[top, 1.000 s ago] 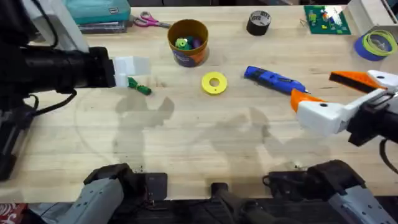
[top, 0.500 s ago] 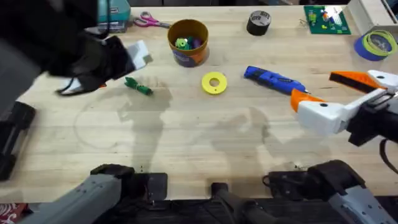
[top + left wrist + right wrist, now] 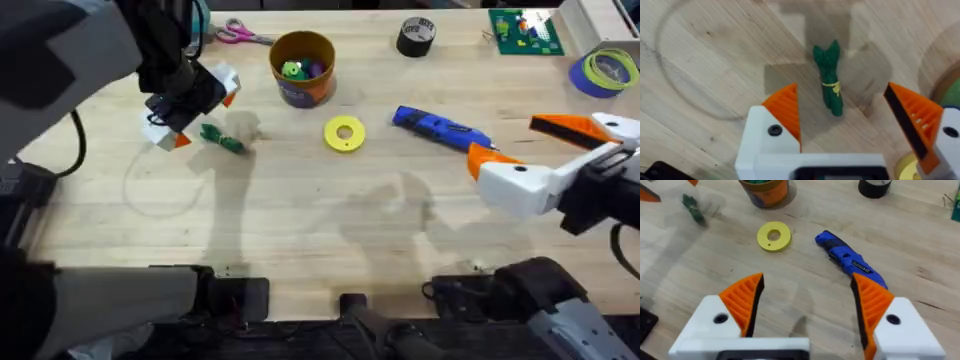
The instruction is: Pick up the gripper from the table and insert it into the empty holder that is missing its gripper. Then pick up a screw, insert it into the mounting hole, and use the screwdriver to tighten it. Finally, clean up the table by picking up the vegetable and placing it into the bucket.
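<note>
A light wooden table point(image 3: 330, 240) with visible grain is seen, marked by the faint curved shadow of a cable; soft shadows are cast across it by overhead light.

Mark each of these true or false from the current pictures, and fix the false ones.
1. The left hand is open above the green toy vegetable. True.
2. The vegetable is already in the orange cup. False: it lies on the table, left of the cup.
3. The blue screwdriver lies right of the yellow disc. True.
4. The right hand is clamped on the screwdriver. False: it is open and holds nothing.
5. The scissors lie in the cup. False: they lie on the table.
</note>
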Tool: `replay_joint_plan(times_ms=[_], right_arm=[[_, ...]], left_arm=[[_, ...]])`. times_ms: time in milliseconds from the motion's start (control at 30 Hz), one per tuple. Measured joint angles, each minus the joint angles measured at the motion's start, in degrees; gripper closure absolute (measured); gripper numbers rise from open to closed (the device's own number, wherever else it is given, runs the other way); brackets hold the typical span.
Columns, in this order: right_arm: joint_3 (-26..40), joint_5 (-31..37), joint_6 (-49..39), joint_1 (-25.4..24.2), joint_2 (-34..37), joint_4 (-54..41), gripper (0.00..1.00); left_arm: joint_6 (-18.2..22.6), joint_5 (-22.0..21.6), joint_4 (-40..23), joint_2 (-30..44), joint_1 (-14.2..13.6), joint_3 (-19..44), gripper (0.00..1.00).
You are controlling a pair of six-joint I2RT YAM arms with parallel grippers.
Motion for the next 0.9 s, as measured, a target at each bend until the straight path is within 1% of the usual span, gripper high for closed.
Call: replay_joint_plan(times_ms=[367,433,500,633,700,767,800,833,900], right_arm=[[0.0,-0.01,0.0,0.0,0.0,0.0,0.004],[0.02,0.0,0.0,0.0,0.0,0.0,0.004],[0.02,-0.01,0.0,0.0,0.0,-0.01,0.004],[0.02,0.0,0.0,0.0,0.0,0.0,0.004],[0.0,0.0,0.0,0.0,0.0,0.0,0.006],[0.02,0.0,0.0,0.0,0.0,0.0,0.004],[0.0,-0.02,0.0,0.0,0.0,0.0,0.004],[0.0,0.0,0.0,0.0,0.0,0.0,0.004],[0.0,0.0,0.0,0.0,0.0,0.0,0.004]], left_arm=[[-0.81,3.05,1.42,9.96,2.17,0.0,0.015],[-0.83,3.24,1.87,10.98,2.35,0.0,0.015],[-0.83,3.25,2.24,11.6,2.42,0.0,0.039],[-0.83,3.25,3.08,12.66,2.44,0.0,0.047],[-0.85,3.61,3.29,13.17,2.44,0.16,0.067],[-0.9,4.12,3.42,13.19,2.44,0.24,0.14],[-1.14,4.4,3.55,13.29,2.44,0.31,0.219],[-1.06,4.59,3.66,13.36,2.44,0.39,0.313],[-1.2,4.77,3.7,13.39,2.44,0.44,0.572]])
